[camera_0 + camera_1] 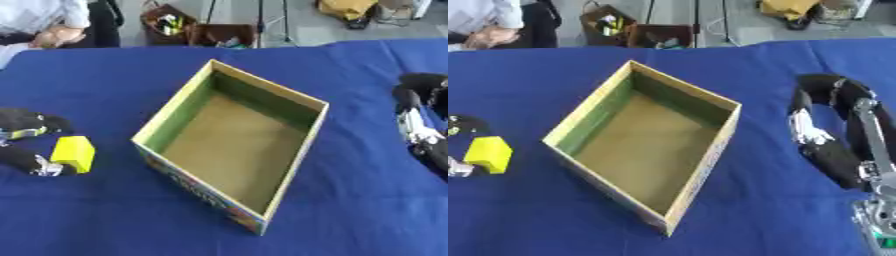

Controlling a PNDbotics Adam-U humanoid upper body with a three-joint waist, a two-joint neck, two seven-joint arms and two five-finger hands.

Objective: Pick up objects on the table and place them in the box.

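An open cardboard box (297, 158) with a green inner wall stands askew in the middle of the blue table; nothing lies inside it. At the far left my left hand (24, 156) has its fingers open beside a yellow block (73, 153), which sits tilted at the fingertips. My right hand (835, 159) is held above the right side of the table, well apart from the box. Its fingers (801, 102) curve loosely and I see nothing held in them.
The blue cloth (105, 215) covers the whole table. Beyond the far edge stand dark bins (188, 30) with odds and ends, and a person's hand (54, 36) shows at the upper left, off the table.
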